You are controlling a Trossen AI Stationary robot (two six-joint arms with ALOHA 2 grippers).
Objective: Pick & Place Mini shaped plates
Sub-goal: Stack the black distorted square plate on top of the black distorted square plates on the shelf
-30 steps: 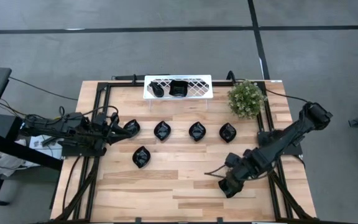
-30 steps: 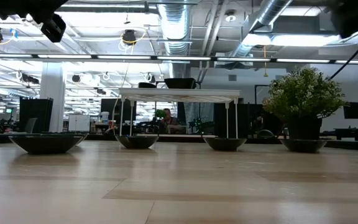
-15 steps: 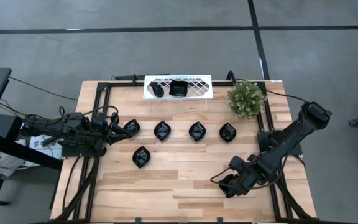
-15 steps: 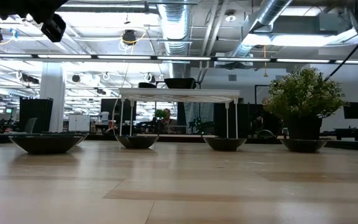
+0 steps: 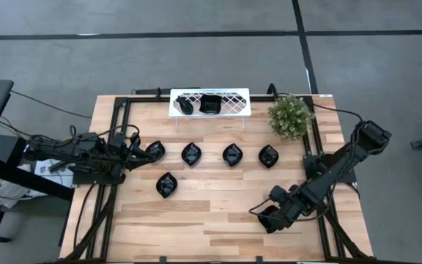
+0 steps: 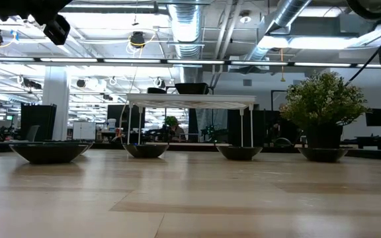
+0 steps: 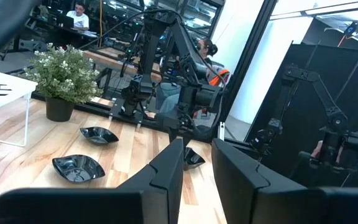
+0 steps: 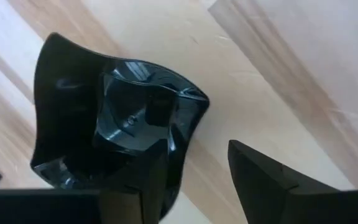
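The right gripper (image 5: 267, 218) is held low over the near right part of the wooden table (image 5: 218, 213), its fingers spread around a glossy black mini plate (image 8: 114, 118); one finger (image 8: 135, 186) is seen over the plate's rim, the other (image 8: 266, 180) beside it, and a firm grasp cannot be confirmed. The left gripper (image 5: 136, 154) is parked at the left edge, jaws slightly parted and empty, just beside the leftmost plate (image 5: 154, 150). Three more plates (image 5: 231, 155) are lined in the same row, a fifth (image 5: 166, 184) nearer. Two dishes (image 5: 210, 103) are seen on the white lattice rack (image 5: 233, 101), beside a potted plant (image 5: 290, 115).
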